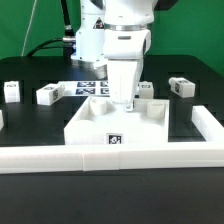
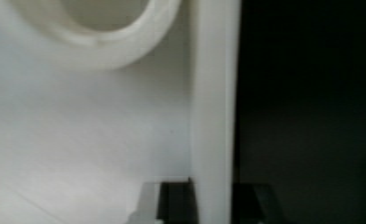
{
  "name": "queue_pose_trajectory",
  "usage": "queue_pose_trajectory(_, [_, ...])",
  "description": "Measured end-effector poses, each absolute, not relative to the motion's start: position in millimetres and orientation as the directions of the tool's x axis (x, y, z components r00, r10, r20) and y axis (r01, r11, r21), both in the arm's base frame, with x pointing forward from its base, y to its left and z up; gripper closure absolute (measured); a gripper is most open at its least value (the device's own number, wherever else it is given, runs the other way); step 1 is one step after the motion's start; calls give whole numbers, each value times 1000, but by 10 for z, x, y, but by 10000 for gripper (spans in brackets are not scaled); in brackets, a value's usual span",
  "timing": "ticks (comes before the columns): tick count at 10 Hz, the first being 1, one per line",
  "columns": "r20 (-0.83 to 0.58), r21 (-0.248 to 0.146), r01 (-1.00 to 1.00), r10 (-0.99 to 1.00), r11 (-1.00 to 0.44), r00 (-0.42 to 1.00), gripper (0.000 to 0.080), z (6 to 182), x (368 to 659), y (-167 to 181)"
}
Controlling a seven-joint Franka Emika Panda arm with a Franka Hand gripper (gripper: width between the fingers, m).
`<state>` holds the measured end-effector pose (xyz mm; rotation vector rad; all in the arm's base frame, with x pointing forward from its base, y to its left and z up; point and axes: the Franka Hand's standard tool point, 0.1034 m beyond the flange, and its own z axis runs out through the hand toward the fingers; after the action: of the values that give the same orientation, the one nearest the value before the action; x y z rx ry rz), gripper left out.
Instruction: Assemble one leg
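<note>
The claw (image 1: 125, 102) stands low over the far edge of the white panel (image 1: 92, 122). In the wrist view its 2 fingers (image 2: 171, 203) straddle that edge. They press on it. The leg (image 1: 180, 86) lies on the table (image 1: 40, 195), on the exterior view's right of the claw, well apart and untouched. Its long axis appears to run slantwise in that view, from back left to front right, with the tag face toward the camera. A similar block (image 1: 48, 95) lies on the exterior view's left.
</note>
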<state>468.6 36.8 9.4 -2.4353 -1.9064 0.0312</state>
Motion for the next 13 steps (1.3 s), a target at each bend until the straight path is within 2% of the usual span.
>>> queue_pose_trajectory(3, [14,-48,976,977,-211,212,738,101,4692,367])
queue_pose_trajectory(7, [7,-30,998,998,-60,60,739,135,4753,415])
queue_pose_trajectory(8, [3,-11,1000,1000,13,-13,739,127,4803,452])
queue_pose_trajectory(13, [4,-20,1000,1000,13,-13,740,90,4817,492])
